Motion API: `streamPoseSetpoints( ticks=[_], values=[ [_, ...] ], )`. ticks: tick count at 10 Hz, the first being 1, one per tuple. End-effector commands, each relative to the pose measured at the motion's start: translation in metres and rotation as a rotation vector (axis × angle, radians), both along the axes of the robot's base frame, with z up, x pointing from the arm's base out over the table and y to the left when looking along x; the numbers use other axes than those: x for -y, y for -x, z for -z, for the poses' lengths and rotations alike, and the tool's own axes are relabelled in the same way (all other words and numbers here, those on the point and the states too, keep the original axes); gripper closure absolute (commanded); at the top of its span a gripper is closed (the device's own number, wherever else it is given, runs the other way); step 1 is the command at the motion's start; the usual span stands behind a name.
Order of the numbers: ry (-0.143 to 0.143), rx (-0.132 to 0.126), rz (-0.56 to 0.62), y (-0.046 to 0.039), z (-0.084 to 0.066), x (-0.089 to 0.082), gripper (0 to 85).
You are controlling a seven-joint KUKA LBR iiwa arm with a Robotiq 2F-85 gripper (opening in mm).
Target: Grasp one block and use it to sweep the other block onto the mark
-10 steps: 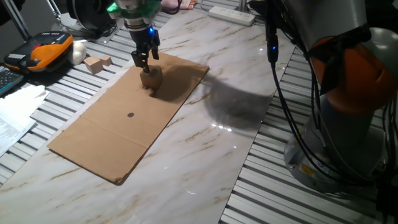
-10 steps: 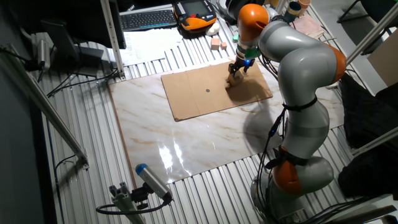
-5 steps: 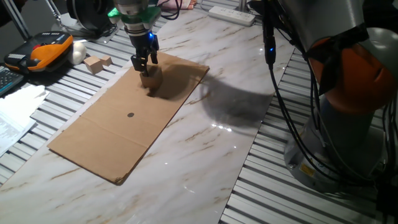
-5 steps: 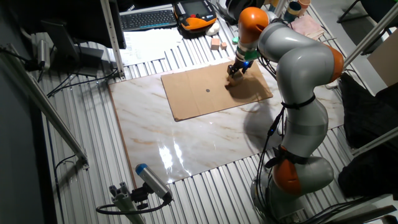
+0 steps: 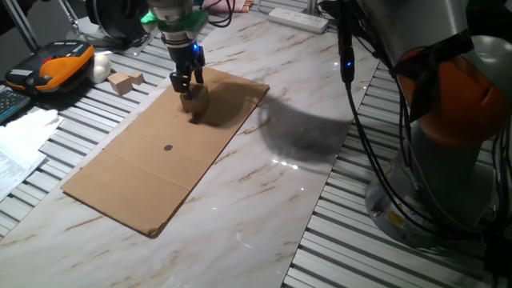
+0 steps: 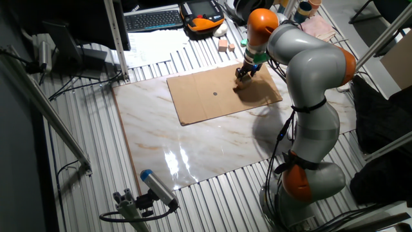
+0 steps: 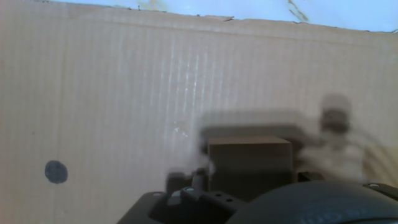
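Observation:
The pale tan wooden cube (image 5: pixel 196 101) stands on the far end of the brown cardboard sheet (image 5: pixel 136 172). My gripper (image 5: pixel 187 86) is straight above it, with its dark fingertips down at the cube's top edges, one on each side. The jaws stand about a cube's width apart and look open. The mark (image 5: pixel 168 147) is a small dark dot on the cardboard, nearer the camera than the cube. In the hand view the cube (image 7: pixel 249 160) sits low in the middle and the mark (image 7: pixel 56 172) is far to its left. From the other side, the gripper (image 6: pixel 240 75) covers most of the cube (image 6: pixel 243 82); the mark (image 6: pixel 215 93) lies left of it.
Two smaller tan wooden pieces (image 5: pixel 124 82) lie on the slatted table beyond the cardboard's far left edge. An orange and black handset (image 5: pixel 56 66) and papers (image 5: pixel 20 144) lie at the left. A white power strip (image 5: pixel 298 19) lies at the back. The arm's base and cables (image 5: pixel 432 144) stand at the right.
The gripper has come down a little and shifted slightly, so its fingertips now reach the cube's top. The cube and the mark have not moved.

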State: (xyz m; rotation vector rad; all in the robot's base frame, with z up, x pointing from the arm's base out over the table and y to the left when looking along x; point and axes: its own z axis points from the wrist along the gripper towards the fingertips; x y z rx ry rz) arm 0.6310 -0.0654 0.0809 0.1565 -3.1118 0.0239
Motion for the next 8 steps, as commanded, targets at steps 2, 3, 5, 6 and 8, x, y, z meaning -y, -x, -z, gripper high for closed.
streamPoseSetpoints(
  ticks=[2, 3, 5, 6, 8],
  values=[
    [0.001, 0.001, 0.0, -0.0009, 0.0026, 0.0001, 17.0],
    [0.003, 0.0, 0.0, -0.0011, 0.0032, 0.0001, 17.0],
    [0.003, -0.003, -0.005, -0.0012, 0.0036, -0.0005, 17.0],
    [0.001, -0.007, -0.008, -0.0012, 0.0037, -0.0005, 34.0],
    [-0.003, -0.013, -0.014, -0.0011, 0.0039, -0.0007, 34.0]
  ],
)
